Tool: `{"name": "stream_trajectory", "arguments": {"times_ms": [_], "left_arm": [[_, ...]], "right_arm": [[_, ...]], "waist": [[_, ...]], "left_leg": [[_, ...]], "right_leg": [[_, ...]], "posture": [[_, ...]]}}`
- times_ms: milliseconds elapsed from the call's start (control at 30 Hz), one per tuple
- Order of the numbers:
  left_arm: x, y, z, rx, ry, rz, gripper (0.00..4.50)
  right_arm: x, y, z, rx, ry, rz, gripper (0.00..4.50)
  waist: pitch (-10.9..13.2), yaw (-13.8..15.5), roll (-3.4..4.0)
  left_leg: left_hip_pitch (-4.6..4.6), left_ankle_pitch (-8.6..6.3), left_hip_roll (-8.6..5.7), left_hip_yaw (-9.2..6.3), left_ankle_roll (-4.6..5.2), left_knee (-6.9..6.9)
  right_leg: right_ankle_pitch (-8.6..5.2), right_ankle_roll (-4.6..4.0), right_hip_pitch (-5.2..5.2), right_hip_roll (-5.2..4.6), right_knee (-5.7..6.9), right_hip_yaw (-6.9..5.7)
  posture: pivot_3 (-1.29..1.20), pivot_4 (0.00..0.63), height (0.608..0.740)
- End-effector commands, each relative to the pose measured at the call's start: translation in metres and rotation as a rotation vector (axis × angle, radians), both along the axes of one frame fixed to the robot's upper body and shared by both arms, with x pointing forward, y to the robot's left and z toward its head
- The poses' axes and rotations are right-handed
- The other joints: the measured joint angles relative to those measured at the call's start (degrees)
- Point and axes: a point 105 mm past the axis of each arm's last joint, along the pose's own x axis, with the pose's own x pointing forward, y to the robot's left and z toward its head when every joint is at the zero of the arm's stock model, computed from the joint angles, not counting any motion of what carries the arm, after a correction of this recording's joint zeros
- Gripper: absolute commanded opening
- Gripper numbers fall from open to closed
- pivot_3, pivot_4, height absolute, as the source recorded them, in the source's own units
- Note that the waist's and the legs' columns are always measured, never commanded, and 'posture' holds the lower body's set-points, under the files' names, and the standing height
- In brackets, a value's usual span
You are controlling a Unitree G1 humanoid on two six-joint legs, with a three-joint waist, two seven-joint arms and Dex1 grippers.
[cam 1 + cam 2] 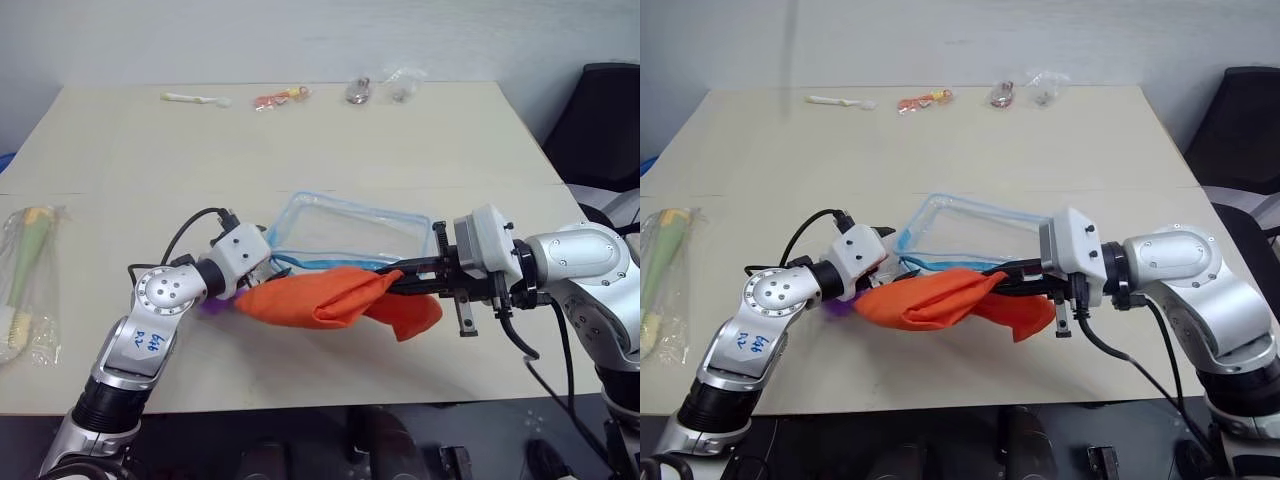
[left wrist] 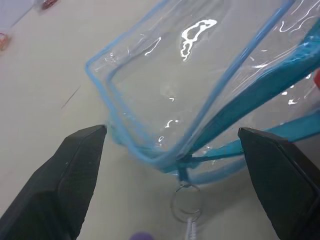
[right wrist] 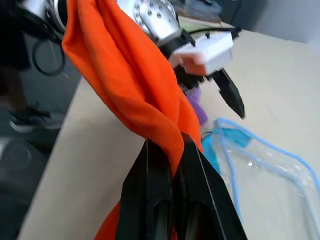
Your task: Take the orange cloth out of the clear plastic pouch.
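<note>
The orange cloth (image 1: 335, 298) hangs crumpled from my right gripper (image 1: 392, 283), which is shut on it and holds it above the table, just in front of the clear plastic pouch (image 1: 350, 232). The pouch lies flat on the table with its blue trim and zipper end toward me, and nothing shows through its walls. My left gripper (image 2: 172, 131) is open, its fingers (image 2: 75, 170) spread wide on either side of the pouch's near left corner and not gripping it. The cloth's left end droops in front of that gripper.
A small purple thing (image 1: 213, 308) sits under the left gripper. A clear bag (image 1: 25, 285) with a long item lies at the table's left. Small packets (image 1: 280, 97) and crinkled bags (image 1: 403, 82) line the far edge. A black chair (image 1: 605, 120) stands at the right.
</note>
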Motion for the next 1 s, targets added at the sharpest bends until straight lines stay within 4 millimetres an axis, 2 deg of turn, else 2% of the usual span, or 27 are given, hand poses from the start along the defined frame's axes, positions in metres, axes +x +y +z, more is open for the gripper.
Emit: {"name": "stream_trajectory", "arguments": {"times_ms": [33,133,233,333,467,567,700,733,800,1000], "left_arm": [[0.001,-0.011,0.013,0.020,-0.064,-0.045,4.48],[0.005,-0.013,0.012,0.036,-0.074,-0.048,4.48],[0.008,-0.014,0.012,0.031,-0.073,-0.050,4.48],[0.009,-0.014,0.012,0.032,-0.078,-0.059,3.87],[0.009,-0.011,0.011,0.052,-0.076,-0.057,2.61],[0.007,-0.002,0.014,0.061,-0.067,-0.021,1.70],[-0.014,0.003,0.020,-0.005,0.029,-0.065,1.70],[-0.019,0.005,0.023,-0.026,0.049,-0.072,1.89],[-0.033,0.004,0.026,-0.026,0.082,-0.131,2.34],[-0.058,0.008,0.018,-0.060,0.272,-0.177,4.19]], "right_arm": [[-0.008,0.003,0.025,0.075,0.025,0.048,0.00],[-0.014,0.003,0.040,0.122,0.081,0.077,0.00],[-0.015,-0.001,0.044,0.117,0.107,0.078,0.00],[-0.015,-0.004,0.049,0.147,0.163,0.083,0.00],[-0.016,-0.011,0.055,0.142,0.179,0.078,0.00],[0.009,-0.029,0.067,0.117,0.075,-0.077,0.00],[0.039,-0.060,0.077,0.073,-0.030,-0.260,0.00],[0.044,-0.068,0.077,0.060,-0.045,-0.291,0.00],[0.052,-0.079,0.075,0.040,-0.073,-0.341,0.00],[0.088,-0.104,0.073,0.014,-0.226,-0.525,0.00]], "waist": [[0.0,0.0,0.00],[0.0,0.1,0.00],[0.0,0.1,0.00],[0.0,0.0,0.00],[0.0,0.1,0.00],[0.0,0.0,0.00],[0.0,0.0,0.00],[0.0,0.0,0.00],[0.0,0.0,0.00],[0.0,-0.1,0.00]], "left_leg": [[0.00,0.00,0.00,0.00,0.00,0.00],[-0.01,0.00,0.00,-0.02,0.00,0.04],[-0.02,0.00,0.00,-0.03,0.00,0.02],[-0.02,0.00,0.00,-0.01,0.00,0.02],[-0.03,0.00,0.00,-0.02,0.00,0.02],[-0.03,0.00,0.00,0.00,0.00,0.03],[-0.02,0.00,0.00,0.03,0.00,-0.03],[-0.03,0.00,0.01,0.06,0.00,-0.04],[-0.04,0.00,0.01,0.06,0.00,-0.04],[-0.03,0.00,0.01,0.08,0.00,-0.02]], "right_leg": [[0.00,0.00,0.00,0.00,0.00,0.00],[0.00,0.00,0.01,0.00,0.00,0.00],[0.00,0.00,0.00,0.00,-0.01,-0.02],[0.00,0.01,0.00,0.00,-0.01,-0.01],[0.01,0.01,-0.01,0.00,0.00,-0.01],[0.03,0.04,-0.01,-0.01,-0.03,-0.01],[0.03,0.05,-0.02,-0.01,-0.05,0.03],[0.03,0.05,-0.05,-0.01,-0.05,0.04],[0.03,0.05,-0.07,-0.01,-0.05,0.03],[0.03,0.05,-0.04,-0.02,-0.05,0.06]], "posture": [[0.00,0.150,0.740],[0.00,0.150,0.740],[0.00,0.150,0.740],[0.00,0.150,0.740],[0.00,0.150,0.740],[0.00,0.150,0.740],[0.00,0.150,0.740],[0.00,0.150,0.740],[0.00,0.150,0.740],[0.00,0.150,0.740]]}}
